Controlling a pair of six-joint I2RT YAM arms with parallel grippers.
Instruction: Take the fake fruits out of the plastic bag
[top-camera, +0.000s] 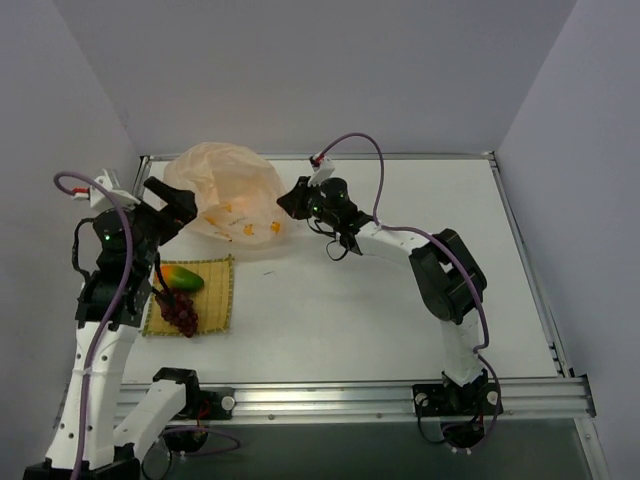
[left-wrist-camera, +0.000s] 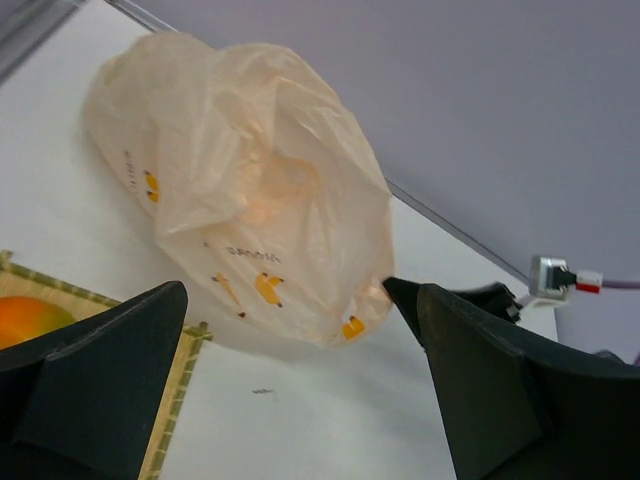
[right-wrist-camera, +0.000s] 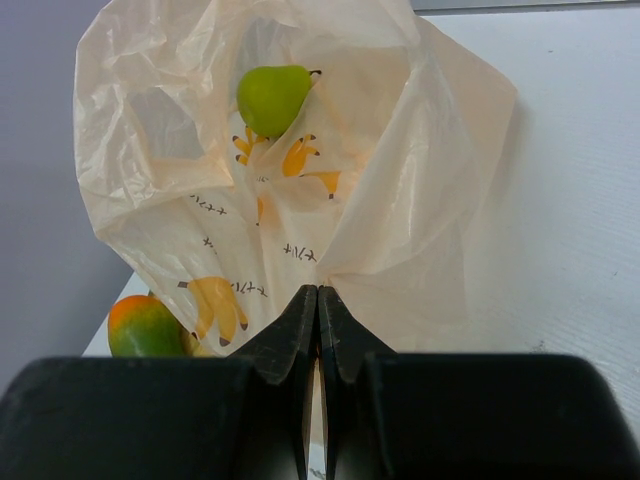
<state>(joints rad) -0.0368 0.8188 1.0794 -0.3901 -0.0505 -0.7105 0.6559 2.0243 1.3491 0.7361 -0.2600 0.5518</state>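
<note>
My right hand (right-wrist-camera: 317, 292) pinches the plastic bag (right-wrist-camera: 420, 200) edge to anchor it; my left hand (left-wrist-camera: 285, 290) hangs wide open, empty.

peach bag (right-wrist-camera: 420, 200), yellow-green fruit (right-wrist-camera: 272, 95), seemingly purple grapes (top-camera: 180, 312)

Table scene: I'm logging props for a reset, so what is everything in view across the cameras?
table: one, white, walled on three sides
mat: one, yellow woven, near left of table
bag: one, pale peach plastic with orange prints, far left
pear: one, green, inside the bag
mango: one, orange-green, on the mat
grapes: one bunch, dark red, on the mat
left hand: one, black, open, empty, beside the bag
right hand: one, black, shut on the bag's edge
</note>
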